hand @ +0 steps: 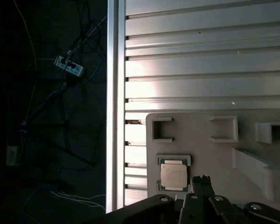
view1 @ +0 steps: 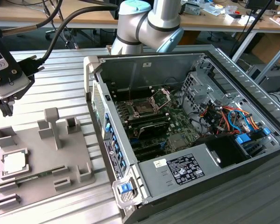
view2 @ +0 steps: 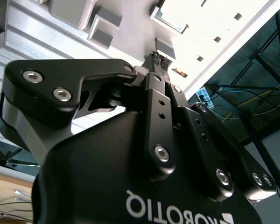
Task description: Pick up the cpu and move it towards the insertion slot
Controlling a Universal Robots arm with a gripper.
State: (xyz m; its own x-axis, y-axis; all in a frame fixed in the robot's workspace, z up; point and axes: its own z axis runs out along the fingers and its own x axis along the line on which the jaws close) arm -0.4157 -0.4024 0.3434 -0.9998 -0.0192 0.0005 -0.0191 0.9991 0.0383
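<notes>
Currently the silvery square cpu [view1: 15,162] with a thin dark rim lies flat in a pocket of the grey holder tray [view1: 46,161], at the exterior view's left. The gripper [view1: 6,111] hangs above, pointing down, jaws closed, empty.

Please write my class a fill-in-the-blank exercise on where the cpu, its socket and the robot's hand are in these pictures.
1. The cpu lies on the grey fixture, outside the computer ____.
2. The insertion slot has no chip in it: it is ____.
3. The hand hangs over the fixture and grips ____.

Missing words: case; empty; nothing.
</notes>
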